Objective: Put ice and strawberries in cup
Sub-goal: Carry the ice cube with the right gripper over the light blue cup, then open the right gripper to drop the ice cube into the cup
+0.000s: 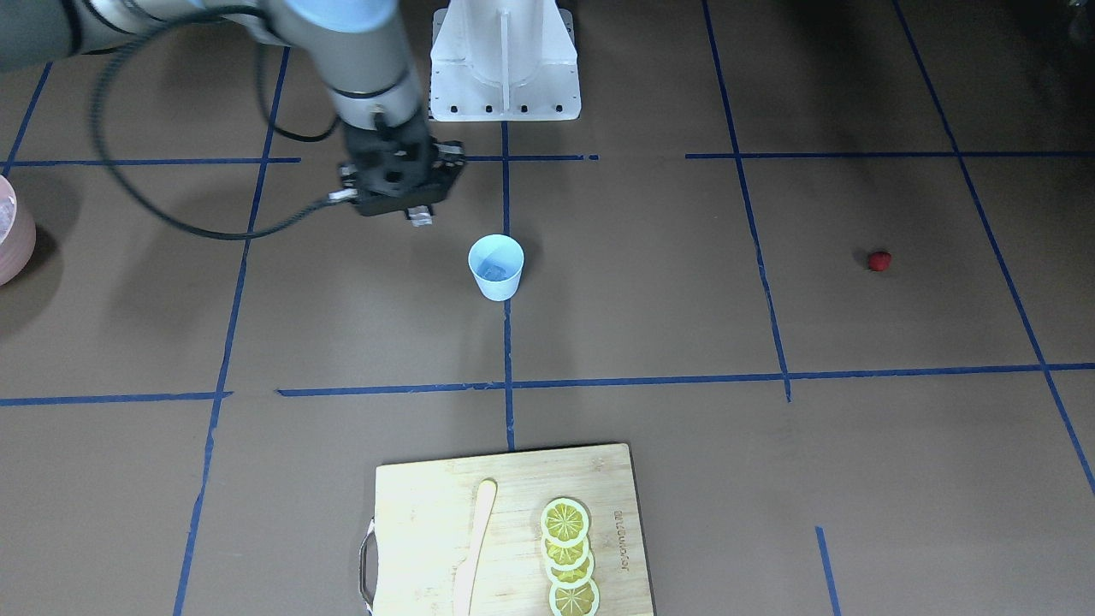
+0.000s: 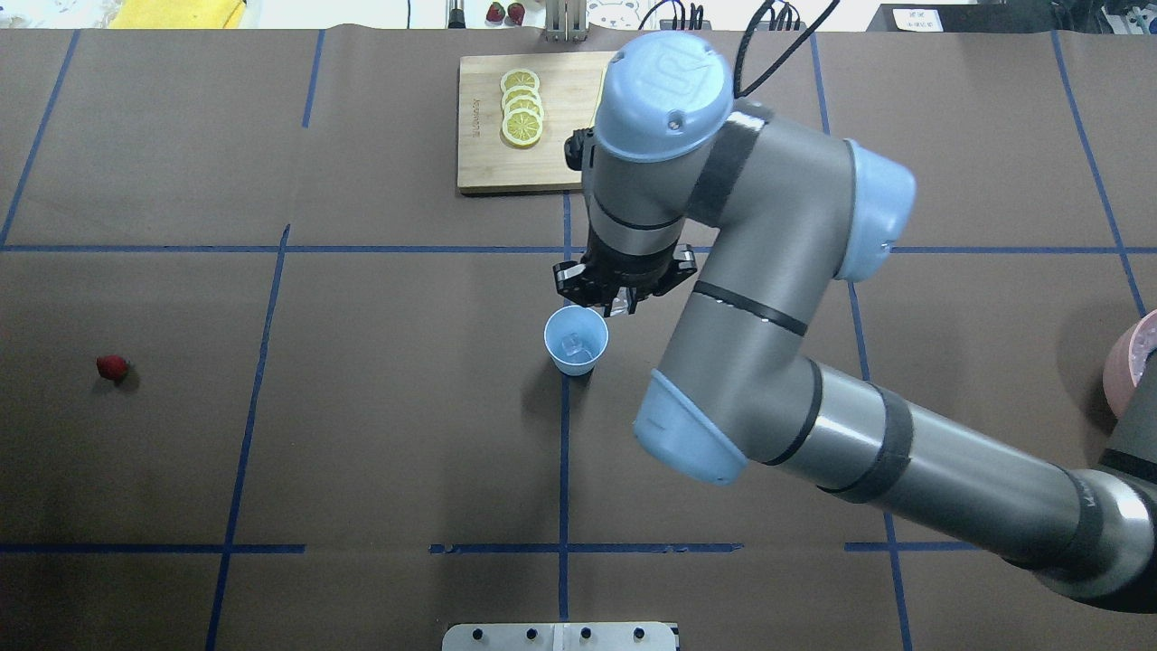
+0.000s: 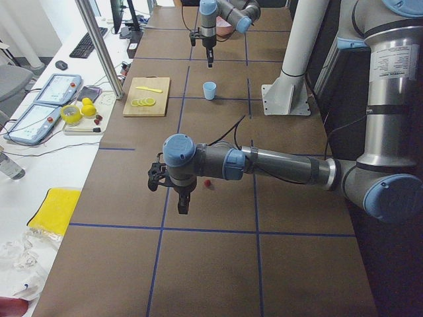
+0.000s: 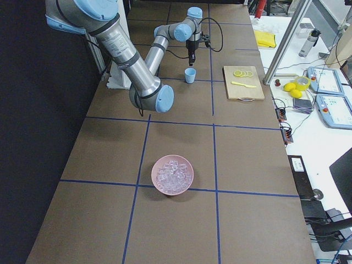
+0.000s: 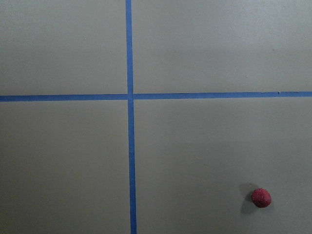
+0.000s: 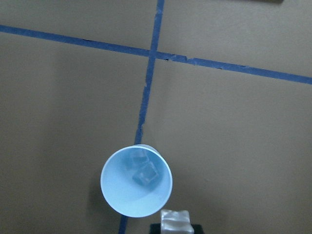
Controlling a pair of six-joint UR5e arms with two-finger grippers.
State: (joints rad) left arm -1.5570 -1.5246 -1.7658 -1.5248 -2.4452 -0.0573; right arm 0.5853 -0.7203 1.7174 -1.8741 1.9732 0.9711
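The pale blue cup (image 2: 576, 340) stands upright at the table's middle on a blue tape line, with two ice cubes (image 6: 146, 173) inside. My right gripper (image 2: 620, 304) hovers just beyond the cup's rim, shut on another clear ice cube (image 6: 174, 222), also seen as the held cube (image 1: 419, 215). The red strawberry (image 2: 112, 367) lies alone far out on my left side, and the left wrist view shows the strawberry (image 5: 261, 197) at its lower right. My left gripper (image 3: 182, 201) hangs above the table near the strawberry (image 3: 207, 183); I cannot tell whether it is open or shut.
A pink bowl (image 4: 158, 164) full of ice sits at the table's right end. A wooden cutting board (image 1: 428, 505) at the far edge carries lemon slices (image 1: 567, 547) and a pale knife (image 1: 476, 547). The white arm base (image 1: 505, 60) stands at the near edge.
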